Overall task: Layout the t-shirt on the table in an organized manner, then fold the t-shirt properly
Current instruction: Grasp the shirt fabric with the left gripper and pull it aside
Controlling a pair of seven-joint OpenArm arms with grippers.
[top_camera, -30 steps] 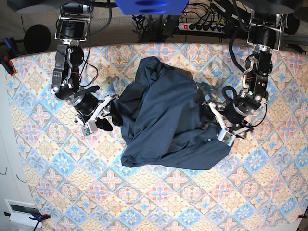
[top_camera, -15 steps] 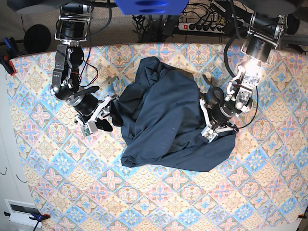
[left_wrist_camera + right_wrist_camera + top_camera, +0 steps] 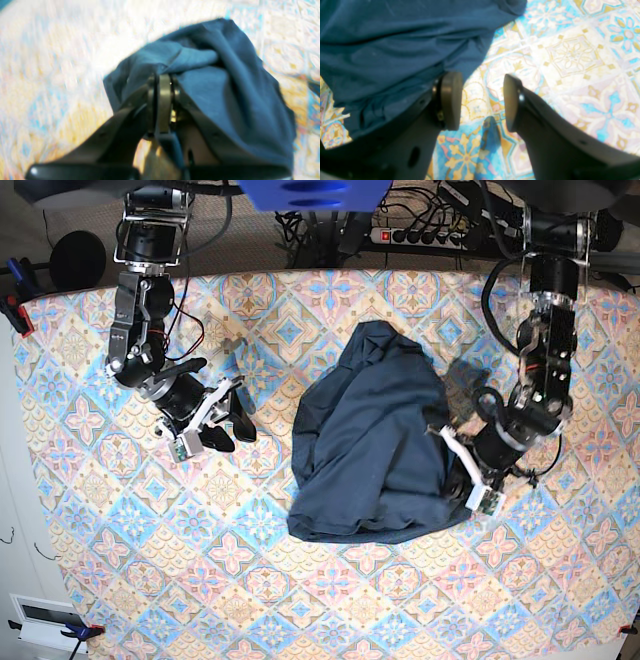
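The navy t-shirt (image 3: 370, 440) lies crumpled in a heap right of the middle of the table (image 3: 120, 540). My left gripper (image 3: 452, 442) is at the heap's right edge, shut on a fold of the t-shirt (image 3: 225, 100). In the left wrist view its fingertips (image 3: 163, 82) press together with cloth bunched around them. My right gripper (image 3: 225, 423) stands open on the left, apart from the shirt in the base view. In the right wrist view the right gripper (image 3: 480, 100) has only patterned cloth between its fingers, and navy fabric (image 3: 395, 37) lies beside one finger (image 3: 450, 100).
A power strip with cables (image 3: 420, 235) runs behind the table's back edge. A black round object (image 3: 75, 260) and a blue clamp (image 3: 18, 290) sit at the far left corner. A white box (image 3: 45, 620) lies off the front left corner.
The left gripper has shut on the shirt's right side and dragged the whole heap to the right, away from the right gripper. The right arm has stayed put.
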